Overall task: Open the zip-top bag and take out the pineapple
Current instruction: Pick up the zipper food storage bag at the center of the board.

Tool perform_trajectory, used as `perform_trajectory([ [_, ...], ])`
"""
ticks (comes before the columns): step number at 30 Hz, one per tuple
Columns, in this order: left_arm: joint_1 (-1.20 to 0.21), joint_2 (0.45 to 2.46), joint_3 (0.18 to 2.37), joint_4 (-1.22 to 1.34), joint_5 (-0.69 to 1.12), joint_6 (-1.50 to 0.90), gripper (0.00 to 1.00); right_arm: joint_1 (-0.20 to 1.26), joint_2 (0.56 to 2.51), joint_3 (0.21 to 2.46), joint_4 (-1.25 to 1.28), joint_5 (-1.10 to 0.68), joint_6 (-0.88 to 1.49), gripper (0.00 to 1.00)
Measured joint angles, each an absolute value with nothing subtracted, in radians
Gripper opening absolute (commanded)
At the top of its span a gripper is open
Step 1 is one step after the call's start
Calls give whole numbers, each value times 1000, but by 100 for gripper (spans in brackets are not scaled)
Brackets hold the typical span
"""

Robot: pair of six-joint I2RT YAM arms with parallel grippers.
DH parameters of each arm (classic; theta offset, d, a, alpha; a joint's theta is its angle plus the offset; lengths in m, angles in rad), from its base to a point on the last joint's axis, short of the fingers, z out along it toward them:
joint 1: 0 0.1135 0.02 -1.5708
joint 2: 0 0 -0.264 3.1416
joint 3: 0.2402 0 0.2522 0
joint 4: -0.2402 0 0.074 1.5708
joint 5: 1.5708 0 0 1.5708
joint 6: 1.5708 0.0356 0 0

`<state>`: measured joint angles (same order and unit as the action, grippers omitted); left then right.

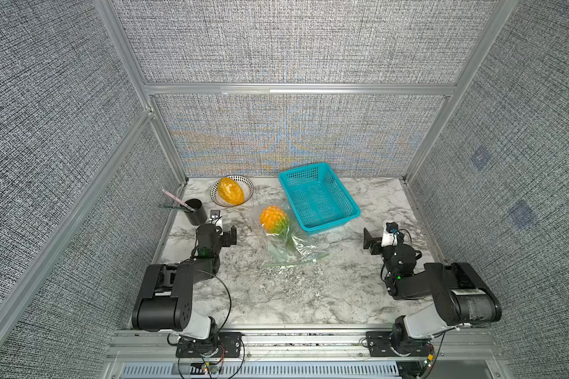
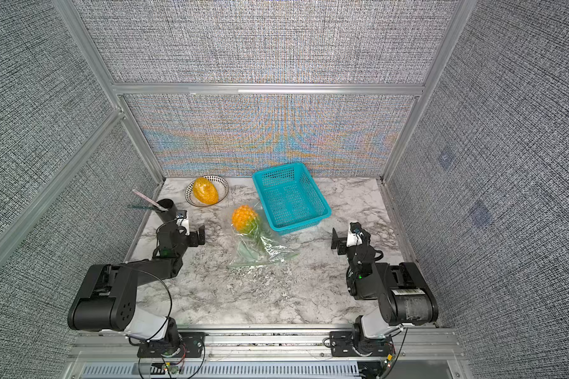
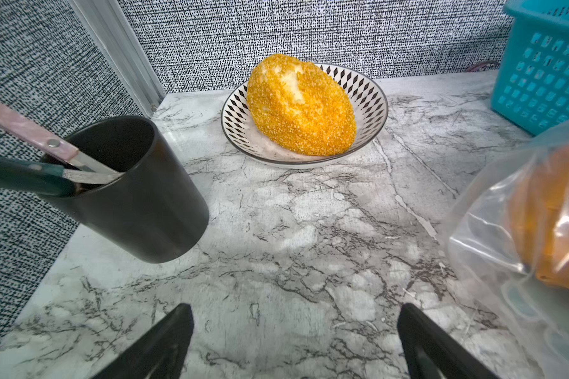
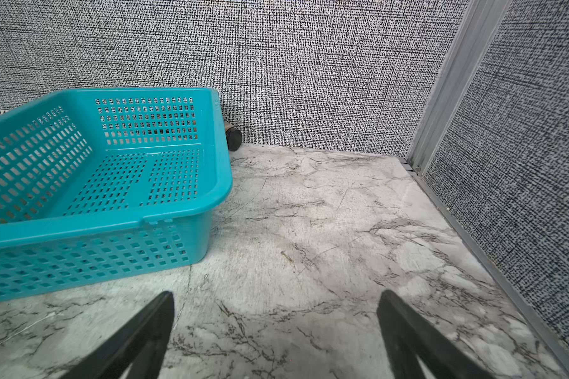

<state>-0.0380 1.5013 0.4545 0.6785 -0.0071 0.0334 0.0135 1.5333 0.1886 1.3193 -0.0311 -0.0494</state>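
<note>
Though bagged, pineapple beside basket.

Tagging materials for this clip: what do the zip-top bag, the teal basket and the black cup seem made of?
Zip-top bag: thin clear plastic film, glossy; it creases, glints, and the pineapple shows through.
Teal basket: rigid moulded plastic, slight sheen; perforated grid walls.
Black cup: smooth matte, likely plastic, possibly coated metal.

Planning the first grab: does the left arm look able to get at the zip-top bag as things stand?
Probably yes: the left claw is open, and only bare marble table lies between it and the zip-top bag.
</note>
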Motion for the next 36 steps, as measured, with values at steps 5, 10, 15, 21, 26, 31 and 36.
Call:
perform_trajectory([
  [5, -46, 1499, 451, 680, -8, 33, 100, 13, 1533, 189, 1319, -31, -47, 98],
  [10, -50, 1499, 451, 680, -9, 34, 99, 10, 1535, 192, 1319, -31, -45, 98],
  [15, -50, 1499, 451, 680, -19, 33, 100, 7, 1537, 192, 1319, -30, -39, 98],
  [21, -47, 1499, 451, 680, -19, 33, 100, 2, 1541, 198, 1317, -31, -38, 98],
  [26, -45, 1496, 453, 677, -24, 29, 100, -1, 1539, 204, 1309, -27, -26, 98],
  [31, -33, 1458, 662, 414, -192, -65, 100, -1, 1473, 309, 1135, 33, 4, 98],
  [36, -27, 1426, 935, 88, -249, -166, 100, -1, 1444, 581, 732, 102, 120, 98],
])
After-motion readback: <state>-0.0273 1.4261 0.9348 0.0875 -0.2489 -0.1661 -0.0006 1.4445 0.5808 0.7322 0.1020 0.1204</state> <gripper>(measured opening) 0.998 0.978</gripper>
